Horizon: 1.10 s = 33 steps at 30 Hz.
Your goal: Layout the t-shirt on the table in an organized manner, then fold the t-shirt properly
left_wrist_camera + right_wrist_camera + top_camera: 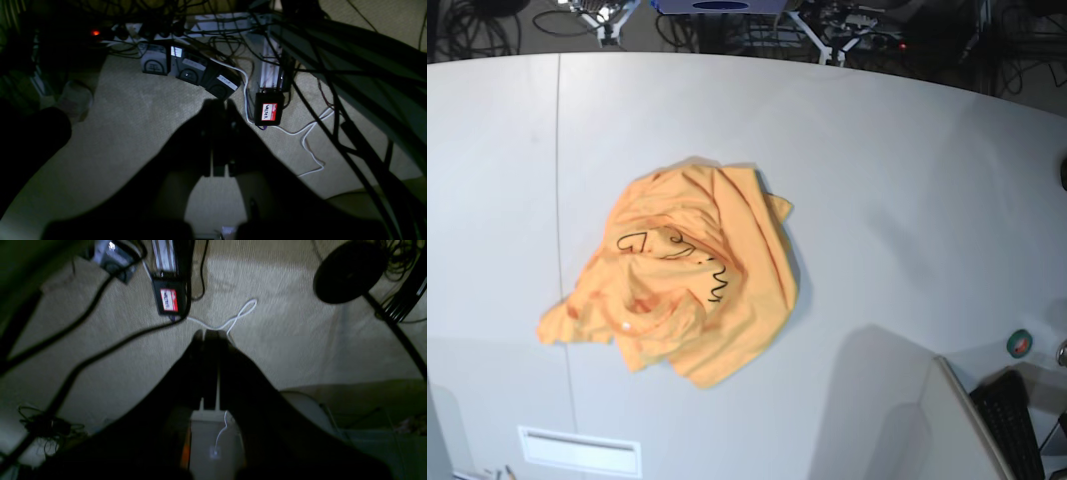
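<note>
Orange cotton lies crumpled in a loose heap on the white table [907, 170]: the shirt [697, 290] sits just right of the thin dark seam [558, 180] that runs down the tabletop, its lowest left corner reaching across that seam. Black line drawing shows on the upper folds of the shirt, and the cloth is bunched and overlapped so that sleeves and hem cannot be told apart. Both arms appear at the far top edge of the base view; the shirt lies untouched, well apart from both grippers. Both wrist cameras look down at beige carpet under the table's level, in dim light. The left gripper [218, 105] is a dark silhouette whose fingers meet at the tips, pressed together and holding nothing. Just right of those tips lies a small black box [269, 109] with a red and white label, and a white cable [310, 140] loops across the carpet beside it. The right gripper [208, 335] likewise shows its fingers pressed together at the tips, though the picture is blurred and only a hairline of light separates them lower down. Beyond its tips the same kind of white cable [240, 315] curls on the carpet, and a black round base [347, 271] stands to the upper right.
</note>
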Tool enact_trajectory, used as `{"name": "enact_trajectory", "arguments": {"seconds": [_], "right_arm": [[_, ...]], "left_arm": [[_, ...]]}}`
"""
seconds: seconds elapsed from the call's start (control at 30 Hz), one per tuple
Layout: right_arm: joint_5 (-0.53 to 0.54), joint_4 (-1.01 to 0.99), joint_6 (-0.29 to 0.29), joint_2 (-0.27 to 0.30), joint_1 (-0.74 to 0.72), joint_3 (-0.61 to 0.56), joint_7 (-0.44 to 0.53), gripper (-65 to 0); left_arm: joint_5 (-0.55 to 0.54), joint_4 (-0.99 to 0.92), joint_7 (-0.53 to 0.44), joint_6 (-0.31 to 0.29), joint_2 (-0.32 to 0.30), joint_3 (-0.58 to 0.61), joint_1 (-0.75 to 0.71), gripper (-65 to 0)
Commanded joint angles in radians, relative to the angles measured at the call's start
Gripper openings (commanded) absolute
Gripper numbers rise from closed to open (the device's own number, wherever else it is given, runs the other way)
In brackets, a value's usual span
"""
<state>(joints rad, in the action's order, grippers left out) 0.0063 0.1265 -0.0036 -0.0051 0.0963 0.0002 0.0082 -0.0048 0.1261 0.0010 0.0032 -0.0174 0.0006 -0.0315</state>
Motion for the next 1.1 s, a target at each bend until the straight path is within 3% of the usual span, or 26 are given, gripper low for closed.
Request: {"name": "enact_trajectory", "arguments": {"seconds": [0.0, 0.1, 0.2, 0.27, 0.3, 0.33, 0.4, 0.5, 0.53, 0.93, 1.07], "right_arm": [[0.002, 0.002, -0.003, 0.003, 0.007, 0.004, -0.004, -65.0], [0.002, 0.002, -0.003, 0.004, 0.007, 0.004, -0.003, -65.0], [0.002, 0.003, -0.003, 0.004, 0.009, 0.002, -0.001, -65.0], [0.001, 0.003, -0.003, 0.004, 0.009, 0.001, -0.001, -65.0], [0.001, 0.005, -0.003, 0.004, 0.009, 0.001, -0.001, -65.0], [0.001, 0.005, -0.003, 0.004, 0.009, -0.001, -0.001, -65.0], [0.001, 0.005, -0.003, 0.004, 0.010, -0.001, -0.001, -65.0], [-0.001, 0.005, -0.003, 0.006, 0.010, -0.001, -0.001, -65.0], [-0.001, 0.005, -0.003, 0.006, 0.010, -0.001, -0.001, -65.0], [-0.002, 0.008, -0.003, 0.009, 0.027, -0.004, -0.001, -65.0], [-0.002, 0.077, -0.003, 0.034, 0.076, -0.004, 0.000, -65.0]], "left_arm": [[-0.001, 0.001, 0.000, 0.004, 0.000, -0.001, -0.003, -64.2], [-0.001, -0.001, 0.001, 0.004, -0.002, -0.001, -0.003, -54.8], [-0.001, -0.001, 0.001, 0.004, -0.002, -0.001, -0.005, -32.3], [-0.001, -0.001, -0.006, 0.004, -0.002, 0.009, -0.005, -22.5], [-0.001, -0.001, -0.006, 0.004, -0.002, 0.009, -0.008, -21.7], [-0.001, 0.001, -0.006, 0.004, -0.003, 0.009, -0.014, -23.7], [0.004, 0.002, -0.006, 0.004, -0.003, 0.009, -0.018, -33.6], [0.006, -0.001, -0.006, 0.004, -0.005, 0.009, -0.025, -63.0], [0.006, 0.002, -0.006, 0.004, -0.005, 0.009, -0.032, -65.0], [-0.001, 0.004, -0.009, 0.004, -0.019, -0.001, -0.041, -65.0], [0.012, 0.024, -0.009, 0.002, -0.020, 0.011, -0.058, -65.0]]}}
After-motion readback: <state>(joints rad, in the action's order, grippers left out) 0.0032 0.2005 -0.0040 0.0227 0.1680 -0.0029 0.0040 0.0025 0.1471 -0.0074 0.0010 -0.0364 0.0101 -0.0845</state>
